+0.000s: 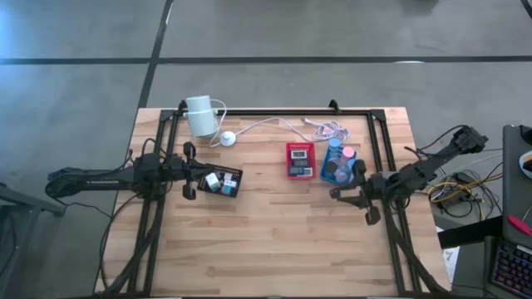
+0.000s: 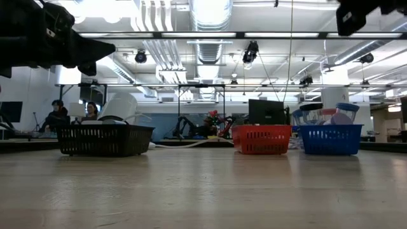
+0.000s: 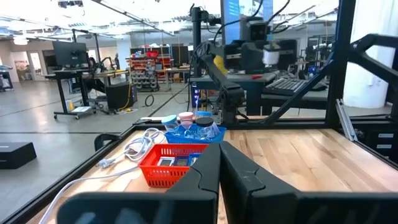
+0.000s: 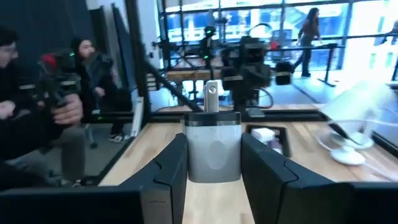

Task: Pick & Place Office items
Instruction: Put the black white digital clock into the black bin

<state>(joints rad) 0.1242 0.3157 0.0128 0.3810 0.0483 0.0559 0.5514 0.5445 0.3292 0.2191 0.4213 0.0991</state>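
With small white and teal office pieces point(image 1: 218, 181) already in the black mesh tray point(image 1: 235, 187) and others in the red point(image 1: 300, 149) and blue trays point(image 1: 327, 173), sorting looks well advanced: the right hand point(image 4: 211, 163) grips a pale boxy item point(image 4: 213, 149) aloft near the blue tray, the left hand point(image 3: 220, 167) closed and empty over the tabletop point(image 1: 274, 241).

The left arm reaches in level from the left side, its wrist about midway between the near and far edges. The left pincer point(image 1: 189, 171) points right with both fingers point(image 3: 239, 177) pressed together and nothing between them. The right arm comes in from the far right, angling down toward the left. The right pincer point(image 1: 341, 193) points left, its fingers point(image 4: 171, 171) partly apart and clamped on a white, boxy item point(image 4: 214, 149).
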